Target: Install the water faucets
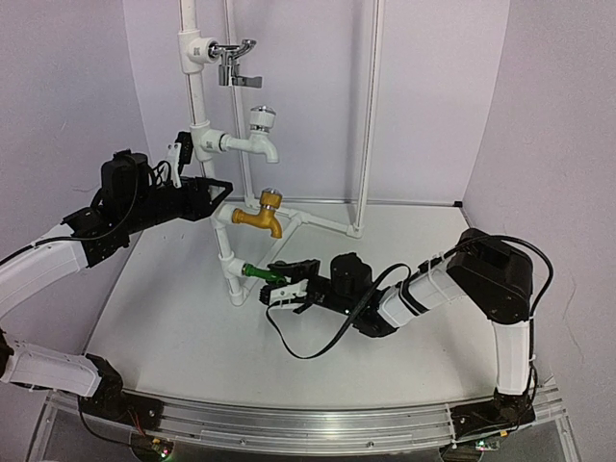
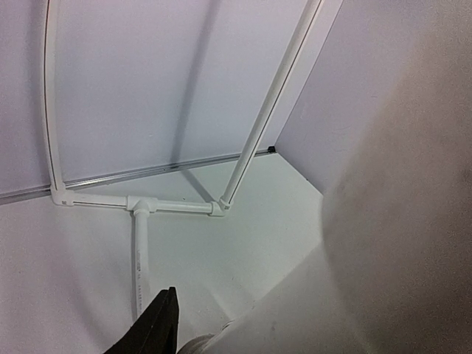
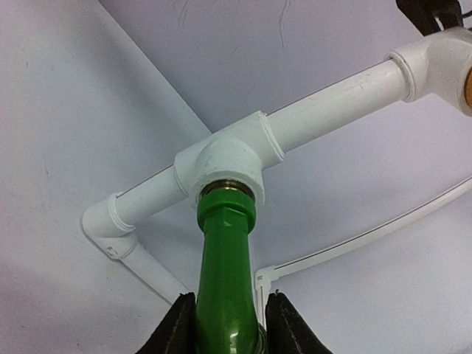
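Right gripper [image 3: 229, 306] clenched on green tap [image 3: 225, 251], threaded end seated in white tee [image 3: 228, 155] low on pipe frame [image 1: 197, 106]. I keep tap square to tee, turn steadily, avoid cross-threading. Left gripper [image 1: 218, 189] at frame's upright; grip unclear.

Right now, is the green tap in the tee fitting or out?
In. The green tap ends inside the socket of the white tee fitting; the right pincer grips its body.
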Controlling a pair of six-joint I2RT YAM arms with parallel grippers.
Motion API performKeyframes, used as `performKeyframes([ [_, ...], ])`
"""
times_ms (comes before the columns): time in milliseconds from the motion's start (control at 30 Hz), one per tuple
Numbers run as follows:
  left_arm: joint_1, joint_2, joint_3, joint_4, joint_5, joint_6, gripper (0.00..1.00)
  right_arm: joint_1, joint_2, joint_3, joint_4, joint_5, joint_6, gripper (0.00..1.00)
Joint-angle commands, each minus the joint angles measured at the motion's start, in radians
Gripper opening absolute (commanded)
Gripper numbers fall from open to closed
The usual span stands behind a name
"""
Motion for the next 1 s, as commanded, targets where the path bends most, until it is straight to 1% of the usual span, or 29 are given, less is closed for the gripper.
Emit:
performKeyframes([
  [0, -0.013, -0.007, 0.002, -0.081, 0.129, -0.176, 0.0, 0.006, -0.039, 0.009, 0.012, -0.02, 0.272, 0.28],
  [200, -0.013, -0.008, 0.003, -0.081, 0.131, -0.18, 0.0, 0.004, -0.031, 0.03, -0.01, -0.041, 0.575, 0.18],
  [267, -0.013, -0.008, 0.002, -0.081, 0.13, -0.18, 0.0, 0.005, -0.027, 0.037, -0.012, -0.061, 0.68, 0.17],
  [300, -0.013, -0.008, 0.001, -0.081, 0.13, -0.181, 0.0, 0.003, -0.023, 0.041, -0.012, -0.078, 0.732, 0.14],
  [400, -0.014, -0.007, 0.002, -0.081, 0.132, -0.182, 0.0, 0.0, -0.01, 0.061, -0.01, -0.108, 0.885, 0.01],
  [500, -0.013, -0.009, 0.001, -0.081, 0.133, -0.183, 0.0, -0.006, 0.01, 0.073, 0.019, -0.149, 1.047, 0.0],
  [633, -0.014, -0.012, -0.002, -0.081, 0.134, -0.184, 0.0, -0.022, 0.042, 0.08, 0.099, -0.157, 1.303, 0.0],
  [767, -0.014, -0.014, -0.002, -0.081, 0.134, -0.185, 0.0, -0.041, 0.062, 0.095, 0.135, -0.145, 1.54, 0.0],
  [900, -0.013, -0.013, -0.003, -0.081, 0.134, -0.185, 0.0, -0.067, 0.072, 0.096, 0.14, -0.124, 1.854, 0.0],
  [967, -0.014, -0.012, -0.004, -0.081, 0.135, -0.185, 0.0, -0.089, 0.082, 0.096, 0.144, -0.147, 2.016, 0.0],
])
